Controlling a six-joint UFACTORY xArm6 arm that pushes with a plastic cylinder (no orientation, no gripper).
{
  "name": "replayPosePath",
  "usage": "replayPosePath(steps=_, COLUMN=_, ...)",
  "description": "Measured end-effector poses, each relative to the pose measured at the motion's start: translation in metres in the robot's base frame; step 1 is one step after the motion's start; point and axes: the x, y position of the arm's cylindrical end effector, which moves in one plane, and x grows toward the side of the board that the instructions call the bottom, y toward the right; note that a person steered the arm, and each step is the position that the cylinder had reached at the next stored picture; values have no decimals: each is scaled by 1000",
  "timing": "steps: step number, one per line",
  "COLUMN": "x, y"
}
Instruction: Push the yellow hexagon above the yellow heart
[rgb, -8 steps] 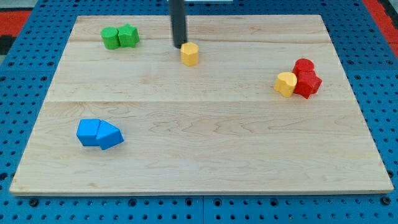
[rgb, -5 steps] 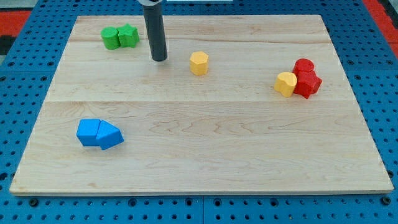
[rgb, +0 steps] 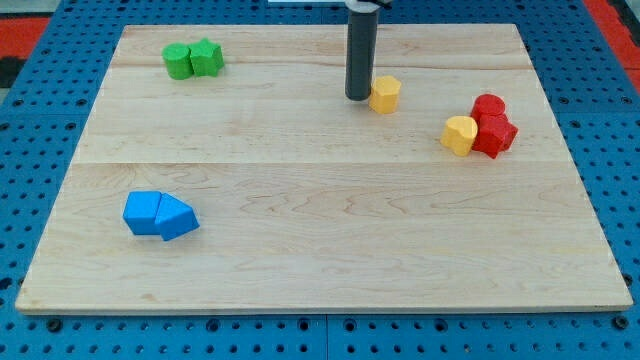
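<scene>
The yellow hexagon (rgb: 385, 94) sits in the upper middle of the wooden board. My tip (rgb: 357, 96) is right against its left side. The yellow heart (rgb: 460, 135) lies to the view's right and a little lower, touching two red blocks (rgb: 492, 125). The hexagon is up and to the left of the heart, with a gap between them.
Two green blocks (rgb: 194, 59) sit together at the view's top left. Two blue blocks (rgb: 159, 215) sit together at the lower left. The wooden board (rgb: 320, 250) lies on a blue pegboard.
The yellow hexagon has slid to the right, toward the heart. My tip swung left behind it, then moved right and now touches its left side.
</scene>
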Motion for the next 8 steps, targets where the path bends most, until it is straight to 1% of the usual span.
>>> replayPosePath(steps=1, x=-20, y=55)
replayPosePath(steps=2, x=2, y=96)
replayPosePath(steps=3, x=8, y=78)
replayPosePath(steps=4, x=-21, y=27)
replayPosePath(steps=5, x=1, y=9)
replayPosePath(steps=6, x=30, y=11)
replayPosePath(steps=7, x=47, y=24)
replayPosePath(steps=8, x=47, y=46)
